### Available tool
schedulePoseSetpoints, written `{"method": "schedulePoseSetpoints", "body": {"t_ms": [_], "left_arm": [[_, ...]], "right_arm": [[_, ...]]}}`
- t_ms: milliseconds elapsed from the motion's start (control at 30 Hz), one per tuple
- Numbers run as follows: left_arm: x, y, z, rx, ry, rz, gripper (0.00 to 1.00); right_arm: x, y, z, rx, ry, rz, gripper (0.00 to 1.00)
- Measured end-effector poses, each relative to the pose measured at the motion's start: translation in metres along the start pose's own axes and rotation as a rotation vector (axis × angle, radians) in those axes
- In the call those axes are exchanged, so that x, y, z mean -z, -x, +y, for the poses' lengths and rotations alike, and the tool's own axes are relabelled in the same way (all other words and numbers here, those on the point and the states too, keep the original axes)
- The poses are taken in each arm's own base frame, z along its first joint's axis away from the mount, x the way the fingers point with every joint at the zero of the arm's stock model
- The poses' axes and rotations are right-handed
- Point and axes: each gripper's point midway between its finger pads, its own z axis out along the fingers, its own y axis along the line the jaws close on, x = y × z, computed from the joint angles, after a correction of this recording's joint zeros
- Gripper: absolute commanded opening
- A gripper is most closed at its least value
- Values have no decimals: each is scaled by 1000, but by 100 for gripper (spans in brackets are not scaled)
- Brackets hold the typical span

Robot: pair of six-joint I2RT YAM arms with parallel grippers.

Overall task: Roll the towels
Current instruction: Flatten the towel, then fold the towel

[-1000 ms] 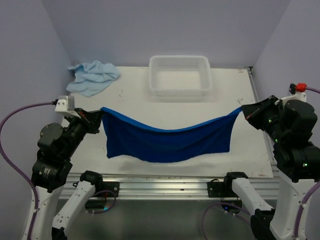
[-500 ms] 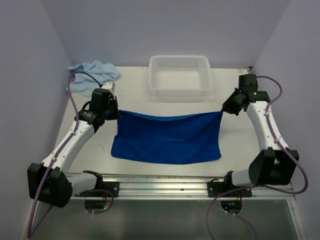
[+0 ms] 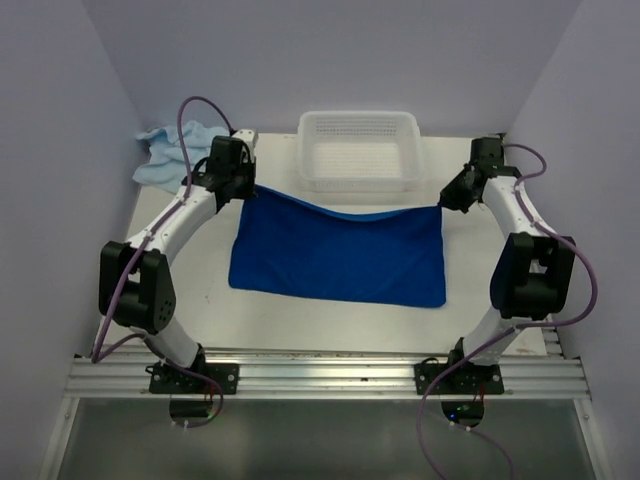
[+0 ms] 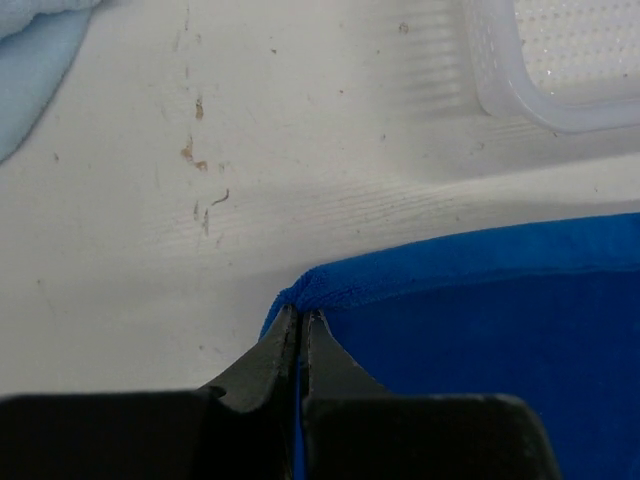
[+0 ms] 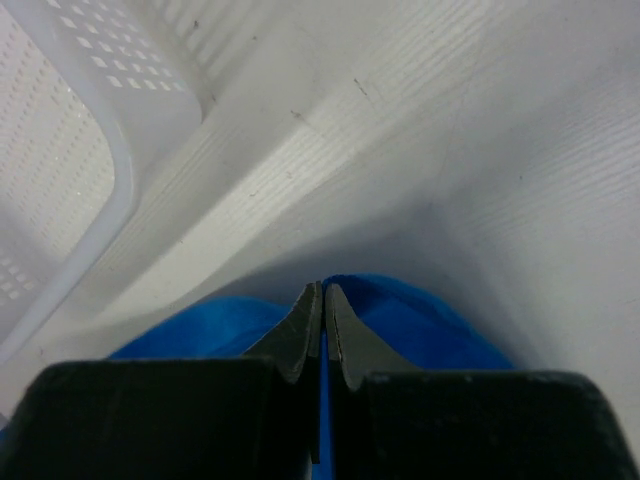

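Observation:
The dark blue towel (image 3: 335, 255) lies spread over the middle of the table, its far edge stretched between my two grippers. My left gripper (image 3: 243, 188) is shut on the towel's far left corner (image 4: 305, 290); the left gripper (image 4: 300, 318) pinches the cloth between its tips. At the far right corner, my right gripper (image 3: 445, 200) is shut on the cloth too, and the right wrist view shows blue towel (image 5: 420, 320) bulging on both sides of the right gripper (image 5: 323, 292). The pale blue towel (image 3: 160, 155) lies crumpled at the far left corner of the table, behind the left arm.
A white perforated basket (image 3: 360, 178) stands at the far middle, just beyond the towel's far edge; its rim shows as the basket (image 4: 520, 100) in the left wrist view and the basket (image 5: 110, 190) in the right. The table's near edge is a metal rail (image 3: 320, 365).
Both arms have come down, carrying the dark blue towel's corners closer to the table. The towel has gone from hanging and sagging to lying spread on the table.

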Motion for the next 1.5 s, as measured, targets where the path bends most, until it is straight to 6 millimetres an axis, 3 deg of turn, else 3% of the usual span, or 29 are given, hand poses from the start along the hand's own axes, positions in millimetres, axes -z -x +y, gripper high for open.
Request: {"method": "schedulePoseSetpoints", "body": {"t_ms": [133,267,467,733,967,1200,1500], "left_arm": [[5,-2,9,-76,29,3,0],[17,-27,13,-136,15,27,0],[34,-60,21,-183,18,50,0],[32,-74,30,-216,50,59,0],[43,-83,37,-260,65,25,0],[49,-91,38,-261,65,16,0],[47,-116,36,-263,35,71,0]], "right_arm": [[-1,-13,-12,6,-4,11,0],[4,-36,-31,6,-27,42,0],[15,-50,-44,20,-29,41,0],[36,-67,-62,43,-35,31,0],[52,-91,-88,57,-69,42,0],[71,-100,-102,70,-67,6,0],[63,-127,-127,75,-110,57,0]]}}
